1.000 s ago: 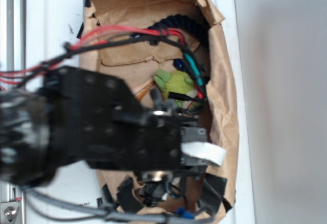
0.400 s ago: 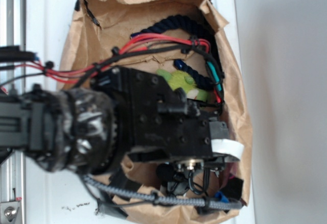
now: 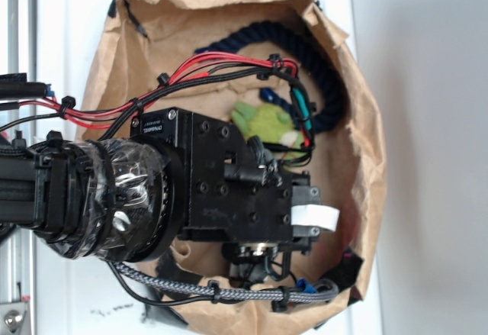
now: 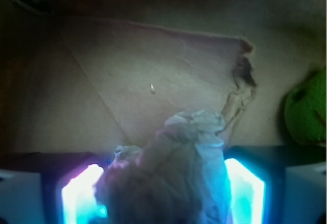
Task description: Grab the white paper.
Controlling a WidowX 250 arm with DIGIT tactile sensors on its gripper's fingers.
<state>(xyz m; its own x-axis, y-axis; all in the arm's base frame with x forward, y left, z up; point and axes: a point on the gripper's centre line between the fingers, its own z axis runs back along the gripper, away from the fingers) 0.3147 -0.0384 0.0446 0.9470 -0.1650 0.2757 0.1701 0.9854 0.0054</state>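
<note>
Where the wrist view looks down past the fingers, these things show:

White paper: the white paper [image 4: 179,178] is a crumpled, creased ball sitting right between the two lit fingers [image 4: 244,191], filling most of the gap and rising above their tips. Its right edge meets the right finger; its left side reaches the left finger, though glare blurs the contact there.

Hand: the hand [image 4: 163,193] has its fingers apart by the width of the ball, one on each side of it; whether they press it firmly cannot be told. In the exterior view the hand [image 3: 263,262] points down into the bag, its fingertips hidden under the black body.

Brown paper bag: the brown paper bag [image 3: 358,159] lies open on the white surface [image 3: 76,30], with the arm reaching inside; its torn inner flap [image 4: 168,66] lies behind the ball.

Green plush toy: the green plush toy [image 3: 263,123] lies beside the hand, apart from the paper, at the right edge of the wrist view.

Dark rope: a dark rope [image 3: 305,53] curves along the bag's inner wall.
</note>
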